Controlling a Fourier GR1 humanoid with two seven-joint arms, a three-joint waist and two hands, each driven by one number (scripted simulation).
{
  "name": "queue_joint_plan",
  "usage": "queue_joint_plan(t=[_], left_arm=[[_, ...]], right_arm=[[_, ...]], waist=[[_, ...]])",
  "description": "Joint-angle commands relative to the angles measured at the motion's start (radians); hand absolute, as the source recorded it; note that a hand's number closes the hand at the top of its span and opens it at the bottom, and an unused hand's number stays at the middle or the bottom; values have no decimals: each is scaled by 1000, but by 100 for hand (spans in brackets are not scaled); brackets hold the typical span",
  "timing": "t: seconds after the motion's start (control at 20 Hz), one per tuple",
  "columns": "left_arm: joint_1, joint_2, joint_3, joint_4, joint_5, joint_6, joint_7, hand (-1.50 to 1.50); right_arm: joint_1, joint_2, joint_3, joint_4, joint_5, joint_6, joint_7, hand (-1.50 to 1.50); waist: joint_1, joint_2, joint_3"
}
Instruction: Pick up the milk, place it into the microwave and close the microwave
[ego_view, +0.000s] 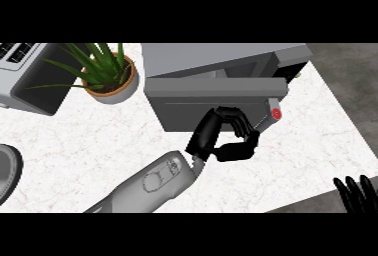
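Microwave door (214, 102) touched by curled, empty left robot hand (221, 137) — right robot hand (358, 192) open.

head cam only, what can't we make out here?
- Milk: not visible anywhere; whether it sits inside the microwave cannot be told, its door blocks the cavity.
- Left hand: fingers curled at the door's edge; contact unclear.
- Right hand: only fingertips, cut off at the lower right.
- Toaster-like appliance and round object: cut by the left edge.
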Motion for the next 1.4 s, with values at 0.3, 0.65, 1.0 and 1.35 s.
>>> queue_joint_plan(t=[0.3, 0.65, 1.0, 1.35], left_arm=[[-143, -2, 104, 138, 159, 9, -106, 150], [-188, -2, 113, 194, 217, 8, -156, 150], [-191, -2, 103, 216, 254, 18, -203, 150], [-198, -1, 98, 229, 288, 24, -235, 150]], right_arm=[[16, -36, 12, -81, -71, 42, 40, -150], [24, -57, 12, -114, -105, 61, 59, -150], [37, -81, 9, -153, -158, 80, 82, -150], [29, -106, -15, -198, -167, 80, 91, -150]], waist=[[-64, 23, 1], [-91, 30, 4], [-99, 33, 4], [-110, 34, 4]])
